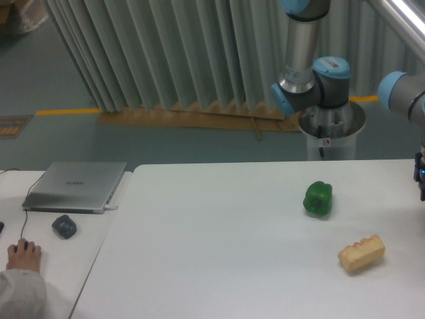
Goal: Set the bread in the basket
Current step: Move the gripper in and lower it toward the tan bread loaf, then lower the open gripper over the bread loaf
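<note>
The bread (362, 253), a small golden-tan loaf with a ridged top, lies on the white table (219, 246) near its front right. Behind it and a little to the left sits the glossy green pepper (318, 198). The basket is out of view. Of my gripper, only a dark sliver (422, 175) shows at the frame's right edge, above and to the right of the bread and well apart from it. Its fingers are cut off by the frame, so I cannot tell its state.
The arm's base column (330, 136) stands behind the table's far edge. A second table on the left holds a closed laptop (76, 186), a dark mouse (64, 226) and a person's hand (24, 255).
</note>
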You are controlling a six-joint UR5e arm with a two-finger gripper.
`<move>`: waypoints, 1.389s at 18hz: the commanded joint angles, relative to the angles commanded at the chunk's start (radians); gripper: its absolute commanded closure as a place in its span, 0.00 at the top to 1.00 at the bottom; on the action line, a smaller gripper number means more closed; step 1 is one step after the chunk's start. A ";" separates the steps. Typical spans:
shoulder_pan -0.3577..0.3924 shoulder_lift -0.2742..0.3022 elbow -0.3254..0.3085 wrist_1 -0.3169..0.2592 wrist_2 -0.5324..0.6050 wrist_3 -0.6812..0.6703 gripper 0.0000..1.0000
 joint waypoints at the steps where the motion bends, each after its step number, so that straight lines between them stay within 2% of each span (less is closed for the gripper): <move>1: -0.005 0.002 -0.002 0.000 -0.003 -0.026 1.00; 4: -0.037 0.003 0.000 0.000 -0.003 -0.198 1.00; 10: -0.095 0.006 0.000 0.000 0.001 -0.287 1.00; 16: -0.141 0.003 0.000 0.005 0.025 -0.299 1.00; 19: -0.158 -0.006 0.008 0.061 0.057 -0.322 1.00; 21: -0.178 -0.023 0.020 0.063 0.061 -0.302 1.00; 25: -0.233 -0.061 0.025 0.061 0.172 -0.298 1.00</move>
